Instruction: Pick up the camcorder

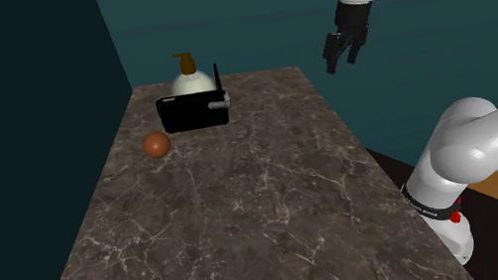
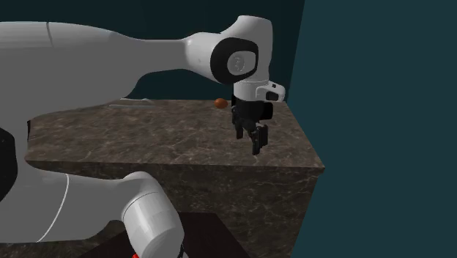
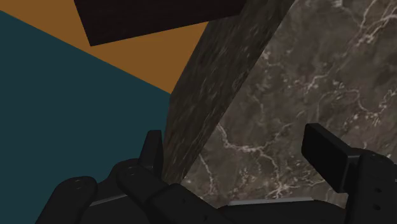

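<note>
In the shoulder view, a dark marbled surface runs away from the camera. The camcorder, a black boxy body with a thin upright piece at its right end, sits at the far end, left of the middle. A pale pump bottle with a brown top stands just behind it, and a brown-orange ball lies near its left front corner, apart from it. The tool hangs high in the air over the surface's right edge, well apart from the camcorder and to its right. The white arm rises from the lower right.

In the second exterior view, the tool points down near the surface's right-hand end and carries nothing. The ball peeks out beside the wrist at the far side.

In the wrist view, the two black fingers stand spread with nothing between them. Below the tool lie the surface's edge and bare marble, with orange floor and the dark stand beyond.

The step in hand looks like the approach, and no grasp has begun. The next move likely calls for carrying the tool across to the far left, lining the spread fingers over the camcorder's body, and descending. It should keep clear of the bottle behind and the ball beside.
</note>
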{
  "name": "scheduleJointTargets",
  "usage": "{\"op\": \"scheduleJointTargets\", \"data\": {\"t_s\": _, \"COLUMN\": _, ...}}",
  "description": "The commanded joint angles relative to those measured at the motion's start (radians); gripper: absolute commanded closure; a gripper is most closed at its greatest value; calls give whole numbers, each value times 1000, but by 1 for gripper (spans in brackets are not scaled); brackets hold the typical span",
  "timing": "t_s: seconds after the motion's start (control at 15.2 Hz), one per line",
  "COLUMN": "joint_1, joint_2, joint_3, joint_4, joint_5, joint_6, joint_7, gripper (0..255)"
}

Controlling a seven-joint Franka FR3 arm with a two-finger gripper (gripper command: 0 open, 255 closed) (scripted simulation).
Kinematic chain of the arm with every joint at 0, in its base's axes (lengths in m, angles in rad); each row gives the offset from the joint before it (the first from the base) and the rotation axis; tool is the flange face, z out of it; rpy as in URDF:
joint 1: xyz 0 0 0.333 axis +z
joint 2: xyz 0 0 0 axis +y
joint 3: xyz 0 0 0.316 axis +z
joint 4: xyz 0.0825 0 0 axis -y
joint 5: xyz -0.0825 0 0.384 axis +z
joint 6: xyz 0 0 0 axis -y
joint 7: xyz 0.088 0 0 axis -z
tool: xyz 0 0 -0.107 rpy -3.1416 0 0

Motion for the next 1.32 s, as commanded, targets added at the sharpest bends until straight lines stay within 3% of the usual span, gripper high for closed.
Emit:
{"op": "scheduleJointTargets", "data": {"t_s": 0.0, "joint_1": 0, "joint_2": 0, "joint_3": 0, "joint_4": 0, "joint_5": 0, "joint_6": 0, "joint_7": 0, "gripper": 0}}
{"op": "scheduleJointTargets", "data": {"t_s": 0.66, "joint_1": 8, "joint_2": 301, "joint_3": 167, "joint_4": 217, "joint_5": 79, "joint_6": 121, "joint_7": 311, "gripper": 0}}
{"op": "scheduleJointTargets", "data": {"t_s": 1.25, "joint_1": 1, "joint_2": 623, "joint_3": 276, "joint_4": 538, "joint_5": 39, "joint_6": 149, "joint_7": 586, "gripper": 0}}
